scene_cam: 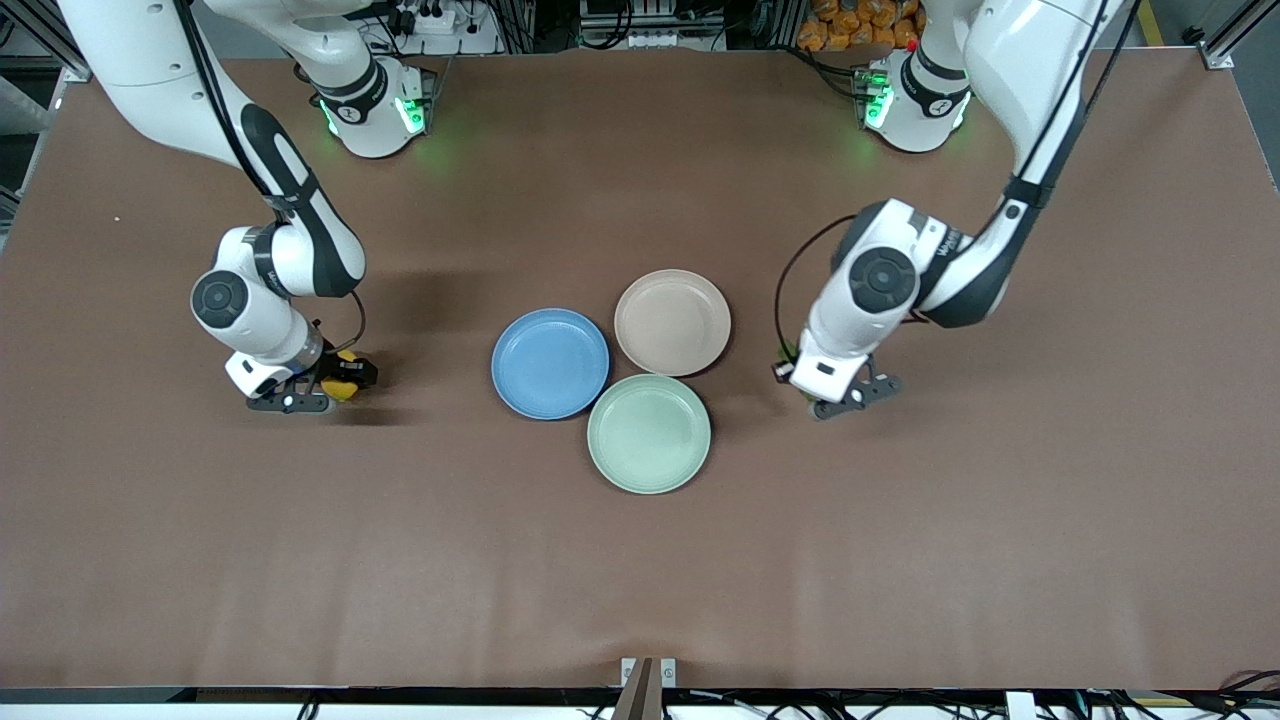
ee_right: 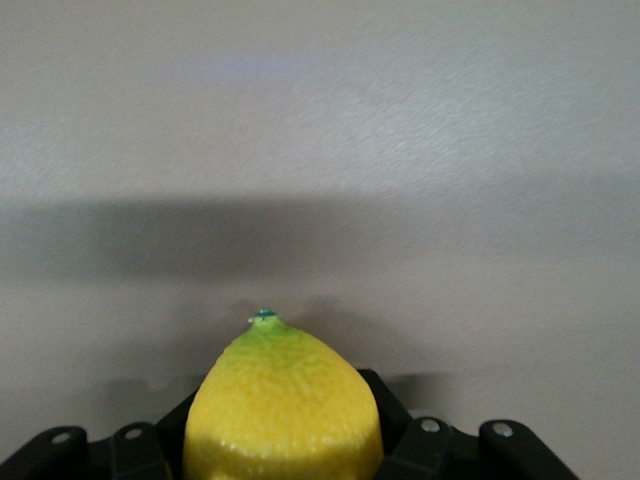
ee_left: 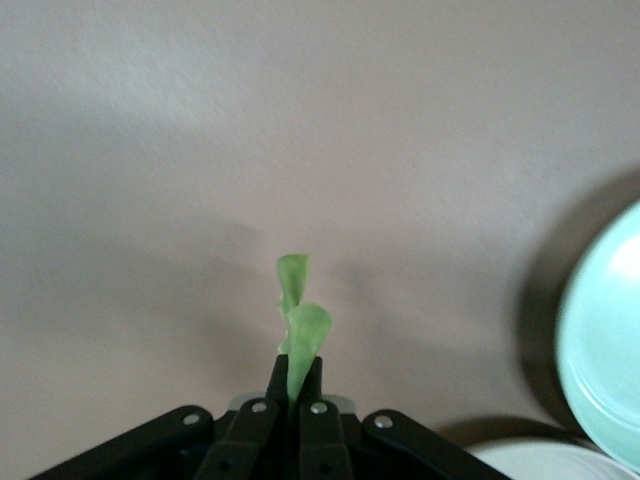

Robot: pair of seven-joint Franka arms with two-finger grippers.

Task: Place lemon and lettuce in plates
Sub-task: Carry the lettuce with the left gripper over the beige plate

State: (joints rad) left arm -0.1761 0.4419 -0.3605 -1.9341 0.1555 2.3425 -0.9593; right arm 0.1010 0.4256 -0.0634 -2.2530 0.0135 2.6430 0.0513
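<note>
Right claw [ee_right: 280, 455] low at the right arm's end of the bench [scene_cam: 640, 560], clamped on the lemon [ee_right: 282, 405]; yellow rind with a greenish tip pokes out between the black fingers [ee_right: 415, 445]. In the front view, same lemon [scene_cam: 341, 384] at the claw [scene_cam: 335, 385], well apart from the plates. Left claw [ee_left: 296, 375] raised at the left arm's end of the bench, pinched tight on the lettuce [ee_left: 300, 325], a thin pale green leaf standing up from the closed tips. From the front, only a green sliver of lettuce [scene_cam: 788, 352] visible beside the left wrist. Three plates clustered mid-bench, touching or nearly so: blue plate [scene_cam: 550, 363] toward the right arm's end, beige-pink plate [scene_cam: 672, 322] farthest from the front camera, mint-green plate [scene_cam: 649, 433] nearest to it. All three plates bare.
</note>
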